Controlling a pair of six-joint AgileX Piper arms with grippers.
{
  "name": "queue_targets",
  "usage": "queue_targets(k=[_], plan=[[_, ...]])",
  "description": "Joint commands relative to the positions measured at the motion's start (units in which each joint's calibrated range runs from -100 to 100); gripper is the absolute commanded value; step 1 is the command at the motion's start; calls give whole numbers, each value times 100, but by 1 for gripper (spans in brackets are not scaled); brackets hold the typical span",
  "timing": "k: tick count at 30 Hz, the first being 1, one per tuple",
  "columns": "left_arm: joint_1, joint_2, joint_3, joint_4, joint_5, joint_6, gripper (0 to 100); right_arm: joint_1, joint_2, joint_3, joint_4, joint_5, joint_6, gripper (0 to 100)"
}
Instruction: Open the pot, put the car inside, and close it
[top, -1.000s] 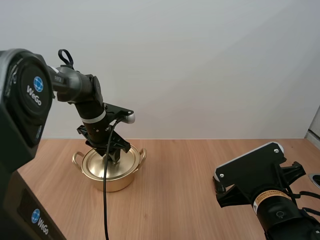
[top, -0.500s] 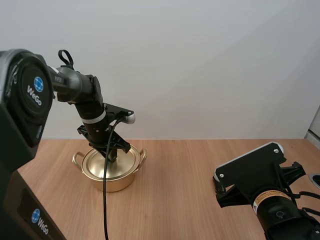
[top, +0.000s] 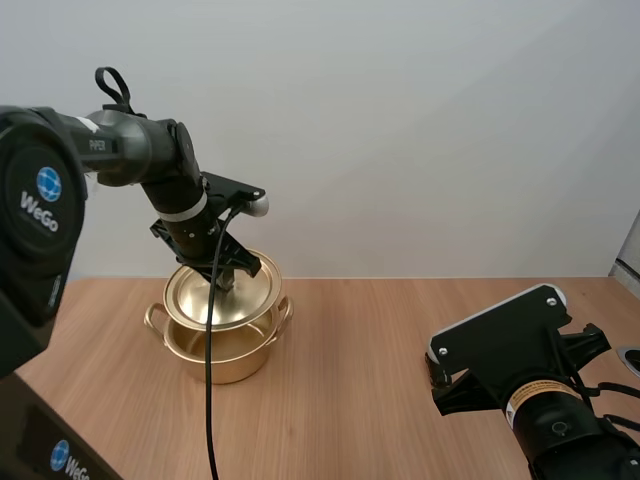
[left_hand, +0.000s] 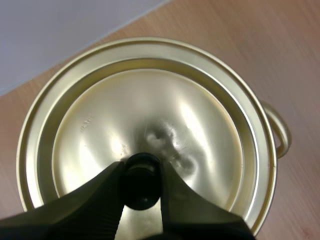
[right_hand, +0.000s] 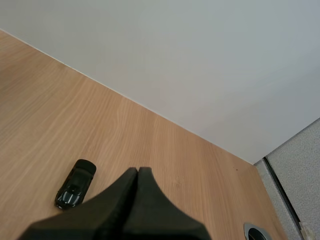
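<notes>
The left jaws, clamped on the knob (left_hand: 141, 181), have just raised the lid (top: 195, 297) clear of the pot (top: 228, 358), which sits at 9 o'clock on the bench (top: 380, 350). Opening looks done. The car (right_hand: 75, 184) lies near the closed, empty right jaws, so loading should come next.

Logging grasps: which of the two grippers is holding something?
The left gripper: it pinches the knob of the lid, held above the pot. The right gripper is shut on nothing, near the car.
</notes>
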Motion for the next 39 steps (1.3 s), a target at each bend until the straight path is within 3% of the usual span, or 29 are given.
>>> queue_targets(k=[1, 10, 15, 27, 31, 33, 37, 39], plan=[[0, -297, -143, -104, -8, 0, 0, -1, 2, -8, -2, 0, 6, 0], [0, -1750, -1111, -1024, -233, -9, 0, -1, 16, -20, 10, 49, 6, 0], [0, -2624, -1707, -1079, -700, -248, 0, -1, 16, -286, 238, 254, 124, 0], [5, -4187, -2229, -1079, -2615, -827, 0, -1, 16, -1178, 459, 2327, -104, 0], [8, -4404, -2229, -1079, -2905, -1261, 0, -1, 16, -1611, 871, 3076, -122, 0], [43, -4490, -2229, -1079, -3050, -1355, 0, -1, 16, -1724, 1140, 3170, -321, 0], [43, -4566, -2229, -1079, -3440, -1355, 0, -1, 393, -1812, 2332, 3170, -1645, 0], [43, -4566, -2229, -1079, -3440, -1355, 0, -1, 857, -1812, 2751, 3101, -2006, 0]])
